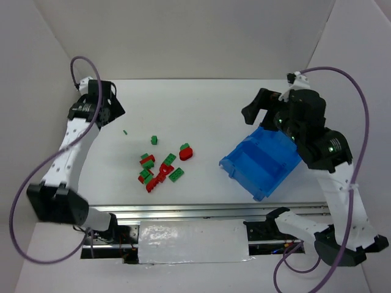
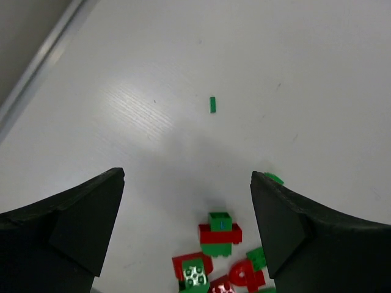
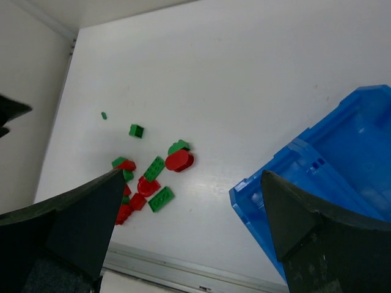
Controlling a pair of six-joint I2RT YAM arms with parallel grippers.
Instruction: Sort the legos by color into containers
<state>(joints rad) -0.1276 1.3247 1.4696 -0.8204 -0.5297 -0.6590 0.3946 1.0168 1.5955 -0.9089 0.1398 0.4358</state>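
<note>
Blue bin partly hidden under right arm, legos heaped overlapping, left hand, right hand spread wide, empty

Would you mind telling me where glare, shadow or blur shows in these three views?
Top view: even light, sharp except for the motion-blurred left arm, a pale sheen on the sheet at the near edge. Left wrist: a glare patch on the table, soft shadow below it. Right wrist: right pincer dark and featureless, bin sharp.

Robotics lab cell — white table boxed in by white walls, left arm and right arm mounted on an aluminium rail, purple cables exposed.
</note>
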